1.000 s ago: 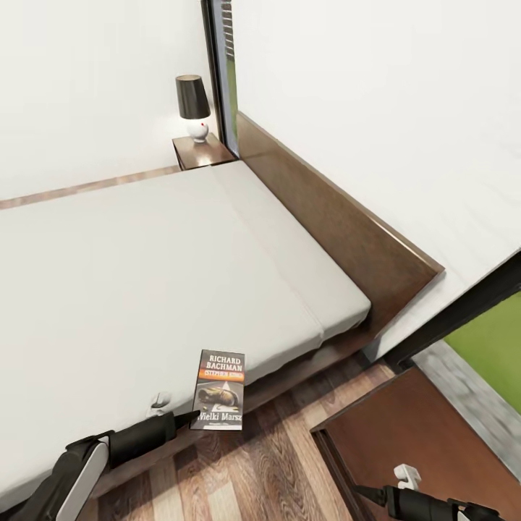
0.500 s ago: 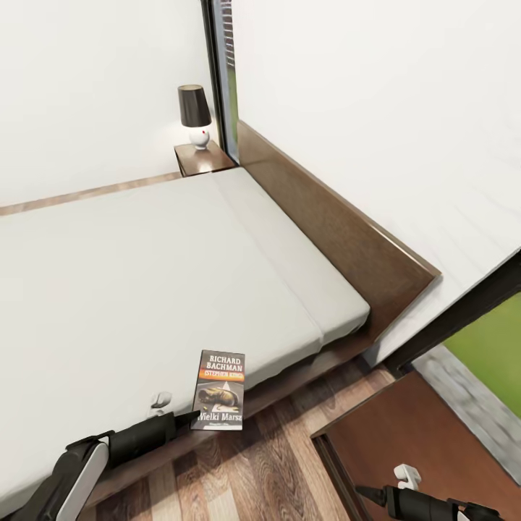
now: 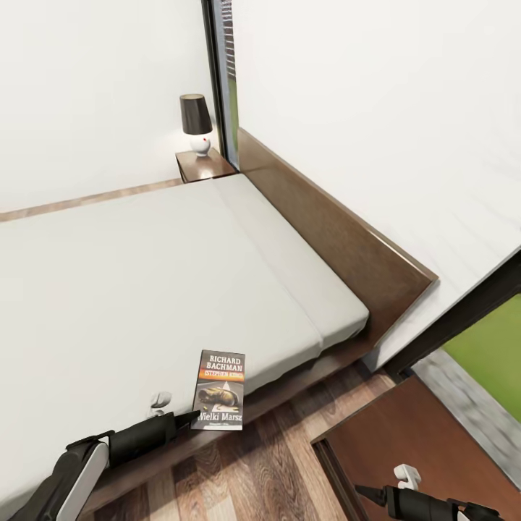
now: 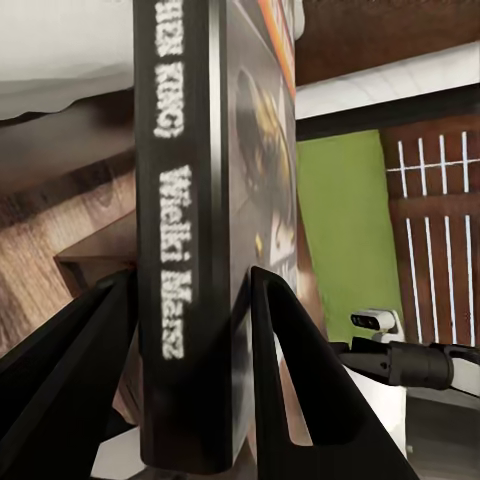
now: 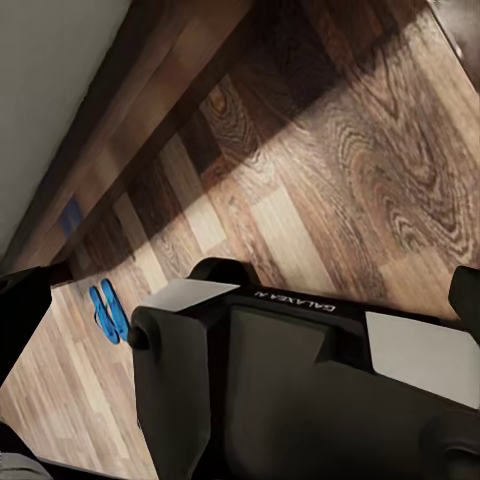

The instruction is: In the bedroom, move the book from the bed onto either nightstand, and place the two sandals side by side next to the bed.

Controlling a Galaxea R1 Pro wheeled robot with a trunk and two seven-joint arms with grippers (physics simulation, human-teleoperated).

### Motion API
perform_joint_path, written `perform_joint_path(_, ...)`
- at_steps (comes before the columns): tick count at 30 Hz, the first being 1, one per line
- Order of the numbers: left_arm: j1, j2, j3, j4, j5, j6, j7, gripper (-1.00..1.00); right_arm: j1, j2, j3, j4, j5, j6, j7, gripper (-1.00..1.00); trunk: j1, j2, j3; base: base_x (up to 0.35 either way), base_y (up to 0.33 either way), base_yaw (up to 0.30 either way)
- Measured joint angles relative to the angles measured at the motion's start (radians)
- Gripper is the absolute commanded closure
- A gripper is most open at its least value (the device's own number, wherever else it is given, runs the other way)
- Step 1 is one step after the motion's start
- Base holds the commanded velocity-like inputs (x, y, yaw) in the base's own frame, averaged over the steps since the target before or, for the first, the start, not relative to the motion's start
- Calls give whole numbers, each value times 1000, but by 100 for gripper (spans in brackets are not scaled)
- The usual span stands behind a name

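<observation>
My left gripper is shut on the book, holding it by its lower corner over the near edge of the bed with the cover facing up. The left wrist view has the book's spine clamped between both black fingers. One nightstand stands at the lower right, another nightstand beyond the bed's far side. My right gripper hovers by the near nightstand, its fingers spread wide and empty. Both blue sandals lie together on the wood floor.
A black-shaded lamp stands on the far nightstand. The dark headboard runs along the white wall, with a black-framed window beside the near nightstand. Wood floor lies between bed and nightstand. My own base covers part of the floor.
The whole head picture has shifted a little: the lamp and far nightstand sit lower and further right, so the camera moved. The book stays held in my left gripper.
</observation>
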Motion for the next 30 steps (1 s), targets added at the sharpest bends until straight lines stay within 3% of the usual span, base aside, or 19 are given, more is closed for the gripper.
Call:
perform_joint_path(24, 0, 0, 0, -1, 0, 0, -1, 100, 0, 0, -1, 1, 0, -2, -3, -100, 0, 0, 39, 0, 0, 0)
perform_joint_path(30, 0, 0, 0, -1, 0, 0, -1, 100, 0, 0, 0, 2, 0, -35, -3, -100, 0, 0, 48, 0, 0, 0)
